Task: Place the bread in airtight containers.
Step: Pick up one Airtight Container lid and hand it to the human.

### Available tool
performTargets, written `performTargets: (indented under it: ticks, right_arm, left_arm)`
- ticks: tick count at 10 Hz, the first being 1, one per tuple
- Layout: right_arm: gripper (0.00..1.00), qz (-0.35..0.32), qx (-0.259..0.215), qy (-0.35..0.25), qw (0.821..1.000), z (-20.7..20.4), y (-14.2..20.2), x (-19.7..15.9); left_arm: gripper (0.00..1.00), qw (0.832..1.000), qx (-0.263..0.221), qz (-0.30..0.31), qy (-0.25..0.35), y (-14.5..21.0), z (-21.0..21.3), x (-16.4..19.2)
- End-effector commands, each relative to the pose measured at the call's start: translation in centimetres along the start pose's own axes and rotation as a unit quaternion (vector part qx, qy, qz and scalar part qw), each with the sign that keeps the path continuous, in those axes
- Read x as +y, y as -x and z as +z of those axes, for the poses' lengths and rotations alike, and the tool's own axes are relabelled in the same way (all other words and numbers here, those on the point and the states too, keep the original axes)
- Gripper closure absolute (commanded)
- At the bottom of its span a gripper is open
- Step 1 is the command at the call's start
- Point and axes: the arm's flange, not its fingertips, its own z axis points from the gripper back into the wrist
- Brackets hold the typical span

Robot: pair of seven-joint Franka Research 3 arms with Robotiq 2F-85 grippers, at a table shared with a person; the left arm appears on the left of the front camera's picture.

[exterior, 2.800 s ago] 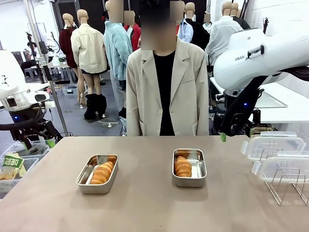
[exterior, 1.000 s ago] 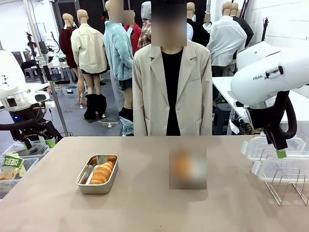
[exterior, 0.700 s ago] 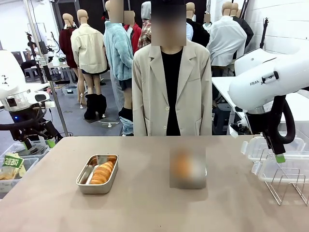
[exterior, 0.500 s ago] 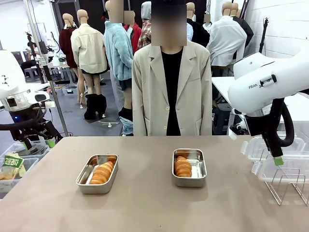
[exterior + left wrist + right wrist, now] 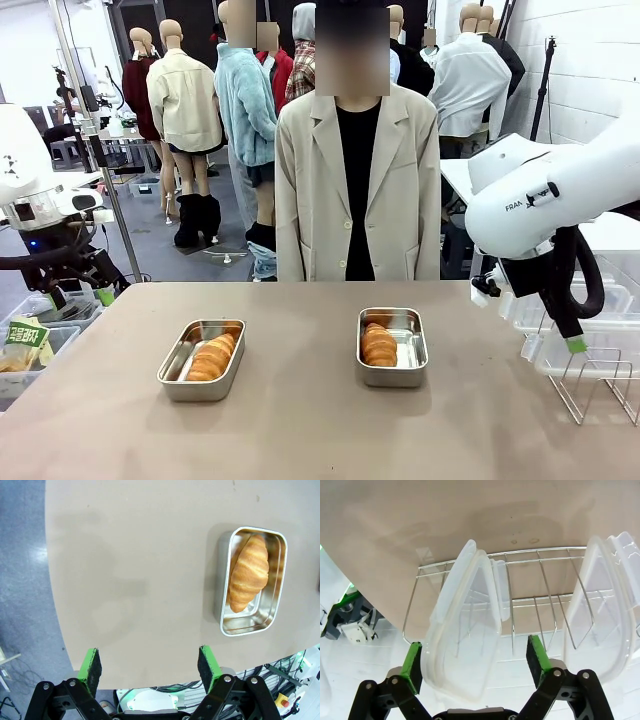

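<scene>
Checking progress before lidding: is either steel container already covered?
No, the left steel container and the right steel container both stand open-topped, with no lid on either.

White arm (image 5: 560, 190), black cable (image 5: 597, 283), green-padded black jaws.

Items by count: two croissants (image 5: 211, 357) (image 5: 378, 344); two stainless-steel containers (image 5: 198, 390) (image 5: 392, 378); two clear plastic lids (image 5: 465, 630) (image 5: 600, 615); one wire rack (image 5: 545, 597); one table (image 5: 300, 440); one person (image 5: 350, 190).
</scene>
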Motion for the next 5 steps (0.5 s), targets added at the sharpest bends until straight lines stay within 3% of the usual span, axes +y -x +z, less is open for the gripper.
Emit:
performTargets:
  ticks: [1,5]
  right_arm:
    - [0.18,-0.008,0.005,0.019,1.000,-0.31,0.09,0.13]
    - [0.96,-0.004,0.003,0.022,1.000,-0.04,0.12,0.46]
  left_arm:
    - [0.00,1.000,0.000,0.000,-0.004,-0.17,0.19,0.04]
    - [0.00,1.000,0.000,0.000,-0.004,-0.17,0.19,0.04]
